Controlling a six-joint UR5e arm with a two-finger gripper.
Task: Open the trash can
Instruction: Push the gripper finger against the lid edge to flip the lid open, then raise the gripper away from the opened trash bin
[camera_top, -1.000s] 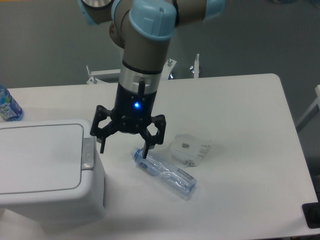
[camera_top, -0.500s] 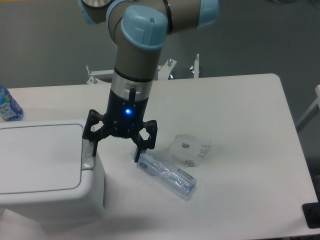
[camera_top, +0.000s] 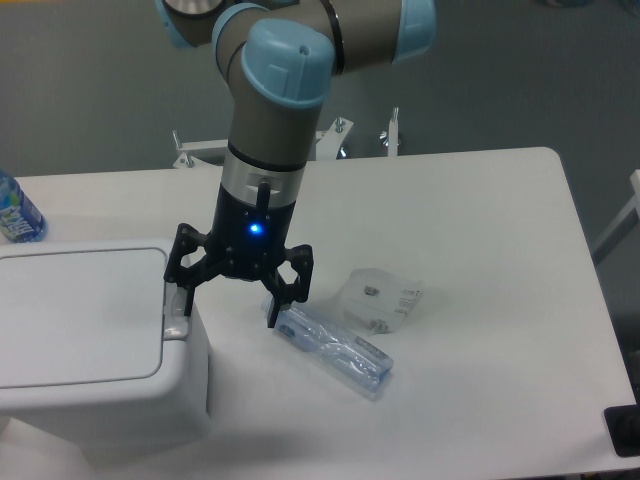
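Note:
The white trash can (camera_top: 90, 400) stands at the front left of the table, with its flat lid (camera_top: 75, 315) shut. Its grey push-button latch (camera_top: 176, 310) sits on the right rim. My gripper (camera_top: 228, 305) is open, pointing down, and straddles the can's right edge. Its left finger (camera_top: 183, 290) is right above the latch; I cannot tell whether it touches. Its right finger (camera_top: 274, 305) hangs beside the can, above the cap end of a lying bottle.
A clear plastic bottle (camera_top: 332, 350) lies on the table right of the can. A crumpled white packet (camera_top: 378, 300) lies beyond it. A blue-labelled bottle (camera_top: 15, 212) stands at the far left edge. A dark object (camera_top: 622, 432) sits at the front right corner.
My gripper has moved left and slightly down, from over the bottle's cap to over the can's right rim. In the last half second it barely moved.

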